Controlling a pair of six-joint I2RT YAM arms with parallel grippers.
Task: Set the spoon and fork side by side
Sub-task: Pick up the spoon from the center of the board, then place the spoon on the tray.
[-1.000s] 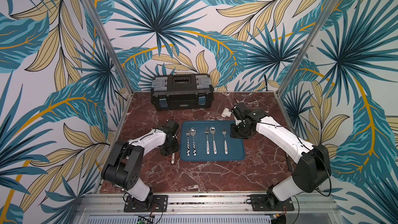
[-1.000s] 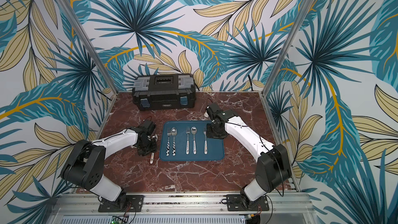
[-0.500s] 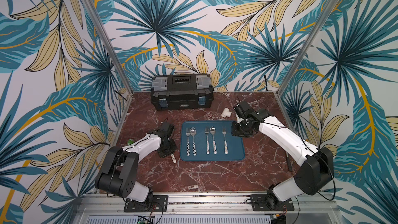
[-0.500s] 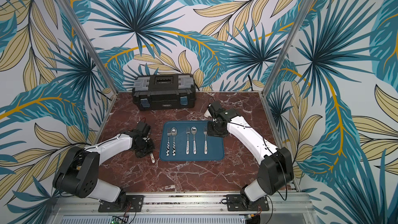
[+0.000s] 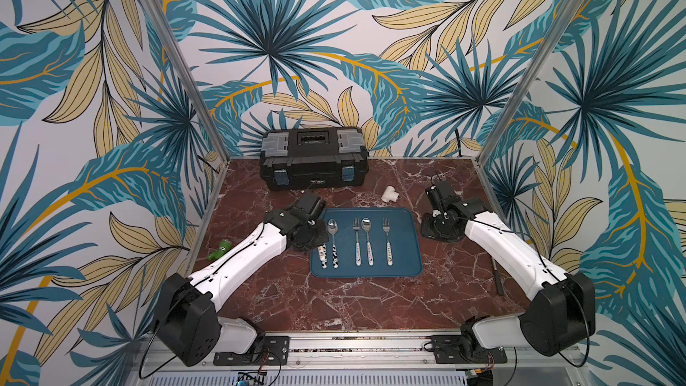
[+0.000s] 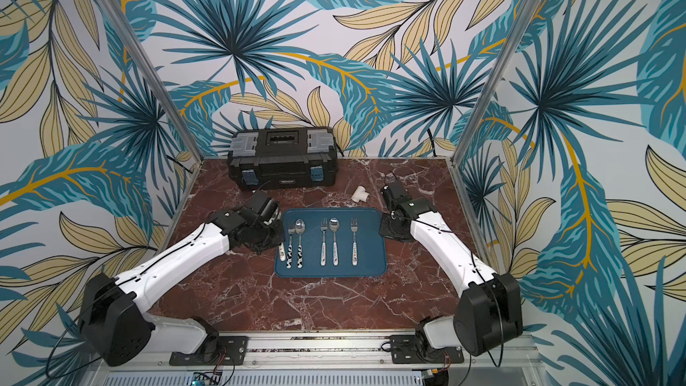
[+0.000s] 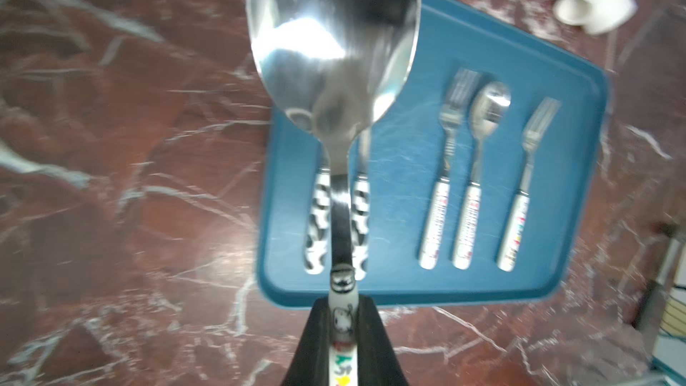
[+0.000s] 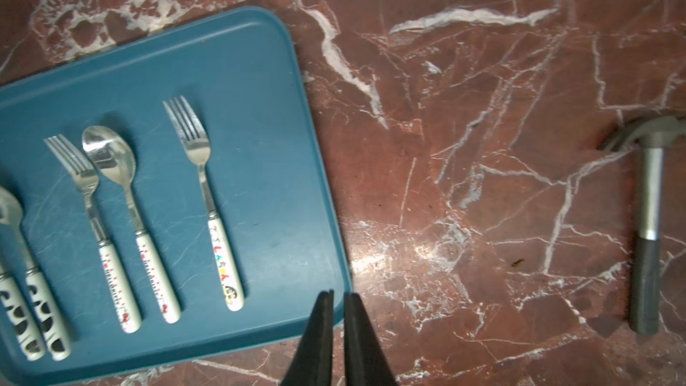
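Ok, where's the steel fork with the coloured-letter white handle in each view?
Top view: steel fork lies alone at the right end of the blue plastic tray.
Top view: steel fork, same spot.
Left wrist: blurred, the piece farthest from the gripped steel spoon.
Right wrist: the piece nearest the right tool.
Shared landmark: the tray.

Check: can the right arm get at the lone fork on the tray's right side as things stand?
Probably yes. The right hand hangs shut and empty at the tray edge beside that fork, with nothing lying between them; it must open first.
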